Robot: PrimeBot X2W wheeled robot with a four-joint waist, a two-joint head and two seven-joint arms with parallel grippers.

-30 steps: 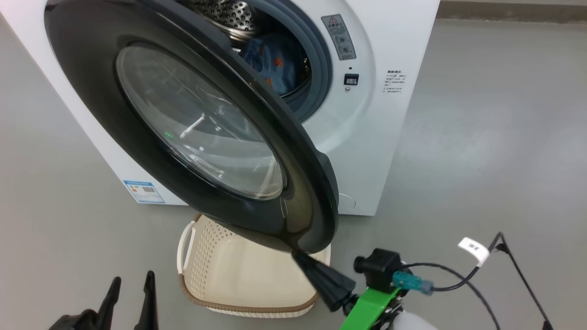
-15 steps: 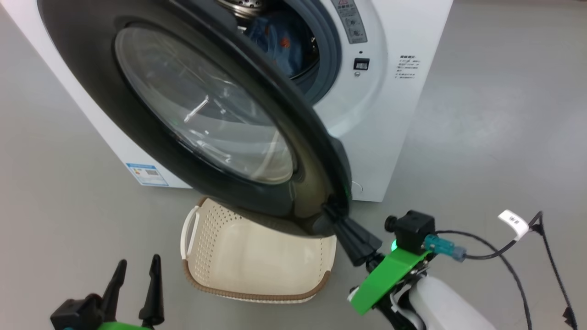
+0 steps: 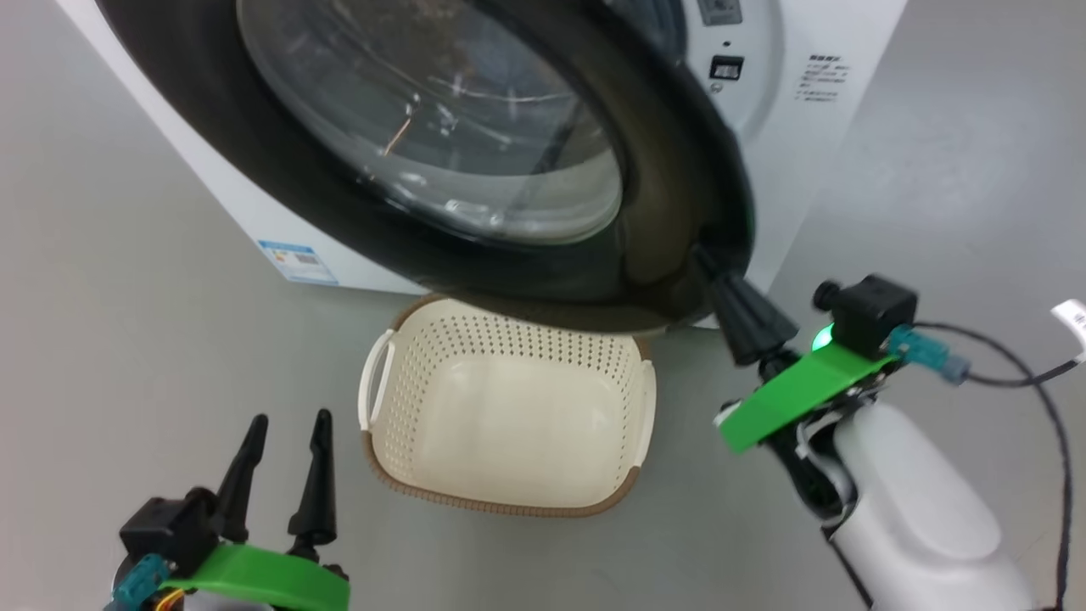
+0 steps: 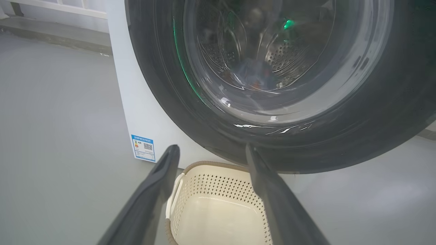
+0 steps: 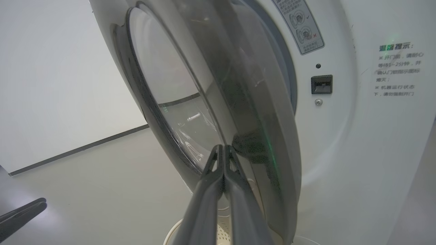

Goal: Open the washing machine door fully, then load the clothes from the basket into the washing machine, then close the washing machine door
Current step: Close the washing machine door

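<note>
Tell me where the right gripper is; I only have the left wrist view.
Observer: The right gripper, shut, has its tip against the black rim of the washing machine door, low on its free edge.
Operator: Say whether the door is latched.
Observer: No; the right wrist view shows a gap between it and the washing machine front.
Operator: Check the whole basket.
Observer: The head view shows the basket empty.
</note>
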